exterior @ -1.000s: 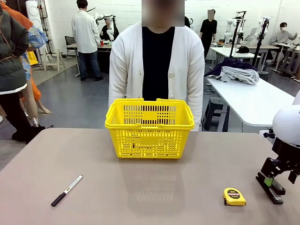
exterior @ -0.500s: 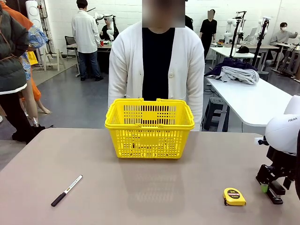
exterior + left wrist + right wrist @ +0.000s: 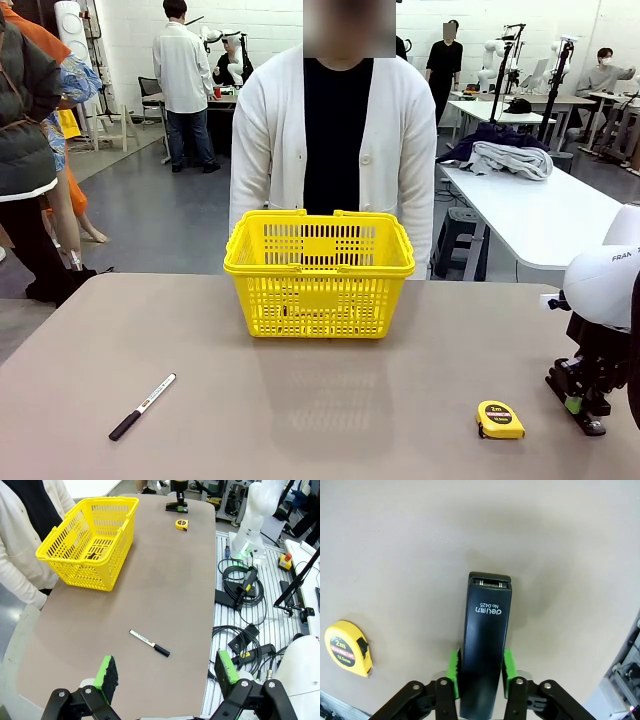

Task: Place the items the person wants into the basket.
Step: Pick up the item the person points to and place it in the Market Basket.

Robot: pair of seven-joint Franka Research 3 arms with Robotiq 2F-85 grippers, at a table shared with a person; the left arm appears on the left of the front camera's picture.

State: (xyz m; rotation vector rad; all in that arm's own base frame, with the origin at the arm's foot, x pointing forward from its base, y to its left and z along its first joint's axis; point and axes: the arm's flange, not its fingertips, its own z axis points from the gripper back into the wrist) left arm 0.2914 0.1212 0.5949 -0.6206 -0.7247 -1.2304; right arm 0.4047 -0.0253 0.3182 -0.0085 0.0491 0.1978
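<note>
stapler (image 3: pixel 485 645) is now pinched across its body by the right gripper (image 3: pixel 481 674), green pads pressed on both sides; a second ago the jaws were spread above it. it is still flat on the table (image 3: pixel 300 400) at the robot's right edge, tape measure (image 3: pixel 500 419) just beside. basket (image 3: pixel 319 271) sits well apart, mid-table in front of the person (image 3: pixel 335 140). grasp looks made, so a lift is judged next. left gripper (image 3: pixel 165 672) is spread wide, holding nothing, marker (image 3: pixel 149 643) below it.
</note>
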